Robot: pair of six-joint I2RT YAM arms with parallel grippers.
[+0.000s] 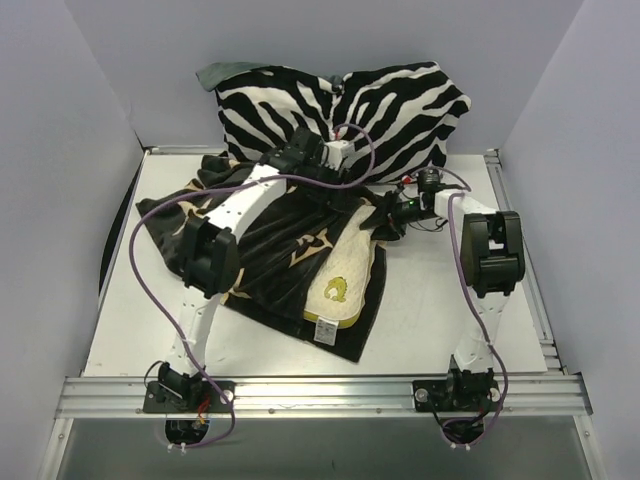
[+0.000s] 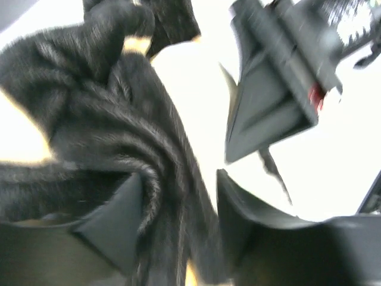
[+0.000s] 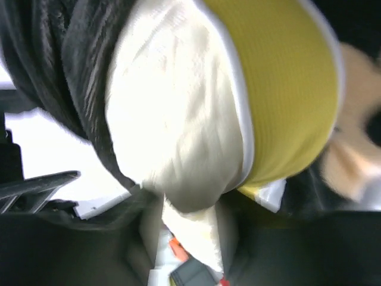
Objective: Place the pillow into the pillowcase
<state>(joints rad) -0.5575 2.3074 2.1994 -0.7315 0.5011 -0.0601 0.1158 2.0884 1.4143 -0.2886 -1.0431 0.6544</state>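
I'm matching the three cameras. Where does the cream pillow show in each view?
Top external: pillow centre, poking from the pillowcase.
Left wrist: cannot tell; black pillowcase fills the left.
Right wrist: pillow fills the centre, pillowcase upper left.
Shared landmark: the pillowcase, in all three.

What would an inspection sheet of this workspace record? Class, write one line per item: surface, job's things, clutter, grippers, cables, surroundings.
Surface: white table, bare at the near right.
Job's things: pillow partly inside the bunched black pillowcase; its near corner with logo and tag sticks out.
Clutter: zebra-striped cushion at the far edge.
Grippers: left gripper has pillowcase fabric between its fingers, grip unclear; right gripper is opening at the pillow's cloth.
Cables: purple cables loop along both arms.
Surroundings: plain walls on three sides; metal rail at the near edge.
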